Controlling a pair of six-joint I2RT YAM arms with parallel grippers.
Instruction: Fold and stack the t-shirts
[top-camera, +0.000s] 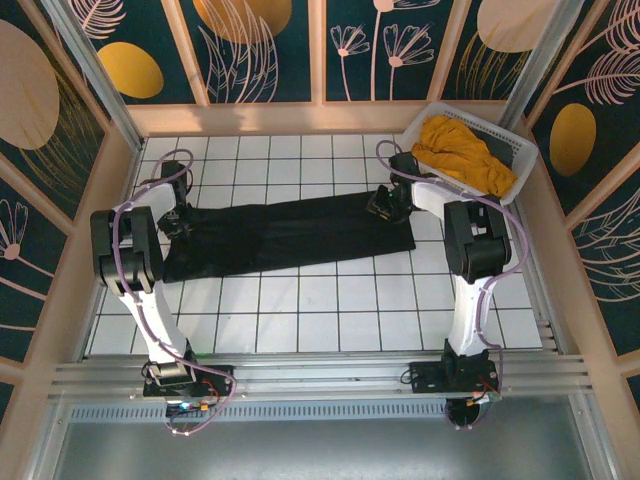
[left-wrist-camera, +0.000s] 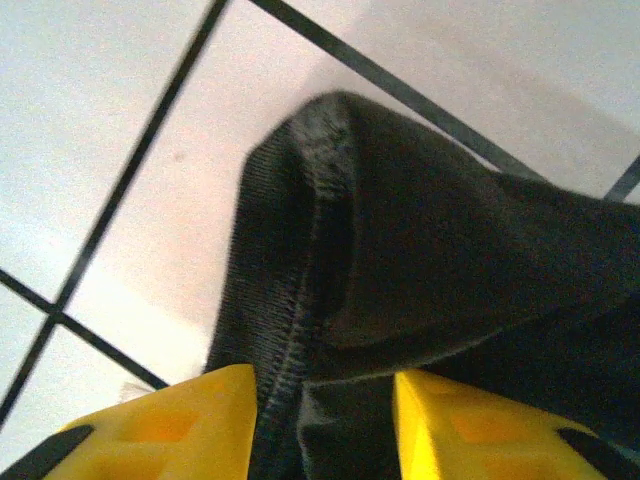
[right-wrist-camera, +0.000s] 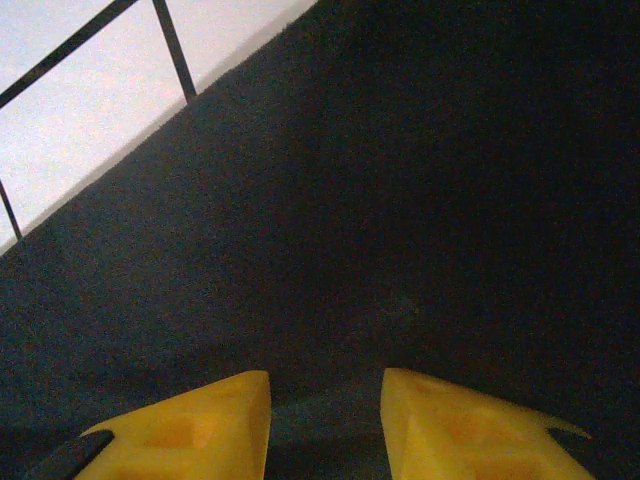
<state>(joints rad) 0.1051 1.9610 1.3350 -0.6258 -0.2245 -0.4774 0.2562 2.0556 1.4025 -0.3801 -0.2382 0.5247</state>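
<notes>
Yellow fingers (left-wrist-camera: 170, 425) of the left gripper (left-wrist-camera: 325, 395) sit closest, parted around a stitched hem of the black shirt (left-wrist-camera: 420, 260). The hem's fold stands up off the white tiles (left-wrist-camera: 90, 130) just beyond them. On the right gripper (right-wrist-camera: 325, 395), the fingers (right-wrist-camera: 190, 425) press into flat black cloth with a gap between them, and they do not hold it yet. From above, the two grippers are at opposite ends of that shirt, the left at its left end and the right at its far right corner. This looks like open grippers about to grasp the cloth for folding. It lies as a long band across the middle of the table (top-camera: 330, 310), apparently already folded lengthwise, though no stack exists yet. Beyond the right gripper, at the far right corner, a basket (top-camera: 480, 118) holds the yellow shirt (top-camera: 465, 155), crumpled and probably next in line. By count there are two shirts, one black and one yellow, two grippers and one basket.
</notes>
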